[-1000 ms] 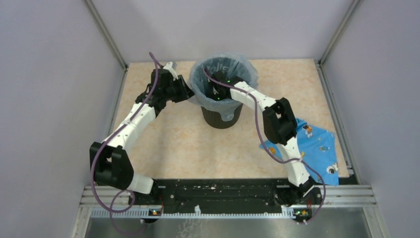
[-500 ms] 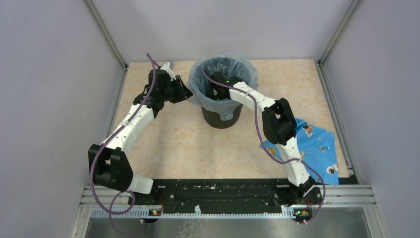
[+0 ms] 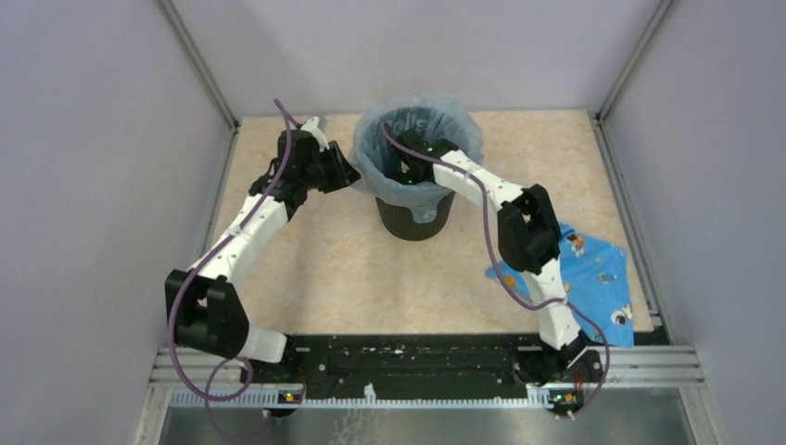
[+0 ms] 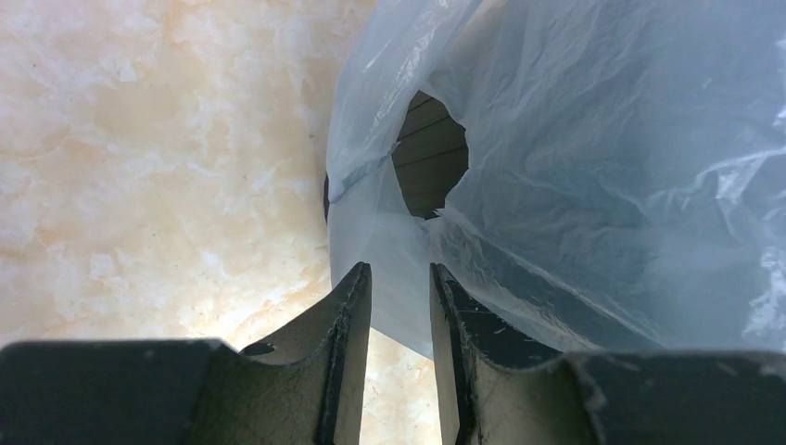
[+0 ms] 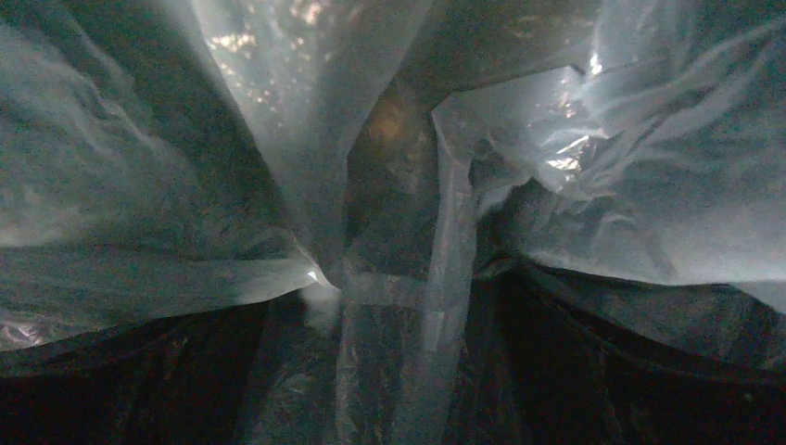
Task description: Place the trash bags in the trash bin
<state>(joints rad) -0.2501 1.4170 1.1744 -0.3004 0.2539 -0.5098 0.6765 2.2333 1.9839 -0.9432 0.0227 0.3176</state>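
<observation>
The black trash bin [image 3: 414, 221] stands at the back middle of the table. The pale grey-blue trash bag [image 3: 419, 119] lines it, its film puffed up over the rim. My left gripper [image 3: 349, 176] is open beside the bin's left side. In the left wrist view its fingertips [image 4: 362, 278] stand a narrow gap apart just short of the bag's hanging edge [image 4: 389, 269], pinching nothing. A hole in the film shows the bin's dark wall [image 4: 431, 165]. My right gripper [image 3: 408, 171] reaches down inside the lined bin. It is open, with wrinkled film [image 5: 445, 278] all around.
A blue patterned cloth [image 3: 593, 278] lies flat at the right near the right arm's base. Grey enclosure walls and metal rails [image 3: 630, 195] close in the table on three sides.
My left gripper has drawn slightly left and back from the bin's side. The right arm's elbow has shifted a little to the right, and the bag's top has puffed up slightly.
</observation>
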